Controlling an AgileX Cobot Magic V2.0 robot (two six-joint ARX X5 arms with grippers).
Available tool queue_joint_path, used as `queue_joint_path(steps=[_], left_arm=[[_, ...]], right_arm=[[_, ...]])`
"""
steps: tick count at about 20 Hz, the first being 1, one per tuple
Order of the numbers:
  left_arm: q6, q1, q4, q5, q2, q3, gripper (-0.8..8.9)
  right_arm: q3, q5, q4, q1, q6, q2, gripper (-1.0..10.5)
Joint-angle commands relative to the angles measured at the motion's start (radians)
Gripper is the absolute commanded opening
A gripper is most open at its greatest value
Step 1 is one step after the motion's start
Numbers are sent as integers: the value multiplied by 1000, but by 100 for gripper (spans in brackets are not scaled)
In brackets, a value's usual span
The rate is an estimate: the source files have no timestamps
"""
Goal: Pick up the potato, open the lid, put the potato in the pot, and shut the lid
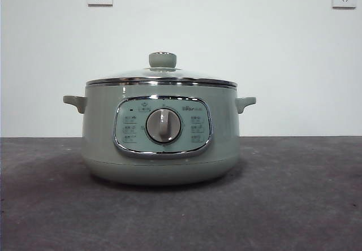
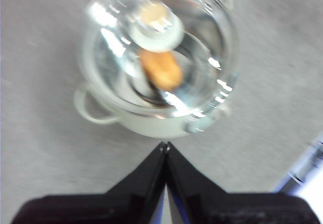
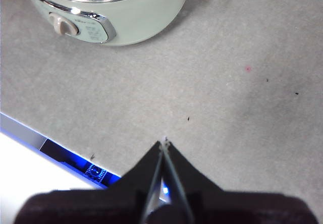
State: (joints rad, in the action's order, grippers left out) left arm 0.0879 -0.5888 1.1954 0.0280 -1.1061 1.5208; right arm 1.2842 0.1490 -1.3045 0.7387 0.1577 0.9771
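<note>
Glass is what you are looking through here: the lid (image 1: 162,76) sits closed on the pot (image 1: 160,132), and through it the left wrist view shows the potato (image 2: 161,69) lying inside, beside the pale-green knob (image 2: 155,24). By the look of it, every step of the task is done.

The pot stands mid-table (image 1: 294,200), its dial facing the near edge. Neither arm shows in the front view. The left gripper (image 2: 165,146) hangs above the table, short of the pot, with its jaws pressed together and empty. The right gripper (image 3: 163,143) is over bare table to one side of the pot, jaws likewise together, holding nothing.

What can still go wrong is mostly your own doing:

- The left wrist picture is blurred, which suggests that arm is moving. If it dips while passing over the knob, it could knock the lid askew.
- From the front the steel rim looks level all round, but the far side is hidden. A lid resting on the rim's edge could slide at a light bump.
- A sweep of the right arm toward the pot could catch a side handle (image 1: 245,102) and shift it.
</note>
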Motion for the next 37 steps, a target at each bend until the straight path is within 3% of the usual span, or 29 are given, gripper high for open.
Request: queue_joint_path(steps=[1, 3, 7, 9, 11, 13, 17, 28, 34, 37], left_arm=[[32, 39, -24, -10, 76, -54, -3], [20, 108, -135, -10, 179, -192, -3], [-10, 277, -607, -9, 462, -680, -3], [-91, 345, -845, -10, 610, -940, -3], [-165, 394, -954, -10, 730, -1117, -3], [-208, 436, -957, -8, 827, -1233, -3], [-209, 505, -958, -5, 914, -1366, -3], [-207, 553, -1017, -8, 1073, -1504, -3], [4, 555, -1034, -2, 1102, -1513, -3], [6, 555, -1033, -3, 1102, -1513, -3]], right_arm=[[-12, 1, 4, 1, -2, 2, 1], [-12, 1, 4, 1, -2, 2, 1], [-12, 1, 4, 1, -2, 2, 1], [-12, 1, 4, 1, -2, 2, 1], [-12, 1, 3, 1, -2, 2, 1], [-12, 1, 4, 1, -2, 2, 1], [-12, 1, 3, 1, -2, 2, 1], [-12, 1, 4, 0, -2, 2, 1], [-12, 1, 4, 0, -2, 2, 1], [-12, 1, 3, 0, -2, 2, 1]])
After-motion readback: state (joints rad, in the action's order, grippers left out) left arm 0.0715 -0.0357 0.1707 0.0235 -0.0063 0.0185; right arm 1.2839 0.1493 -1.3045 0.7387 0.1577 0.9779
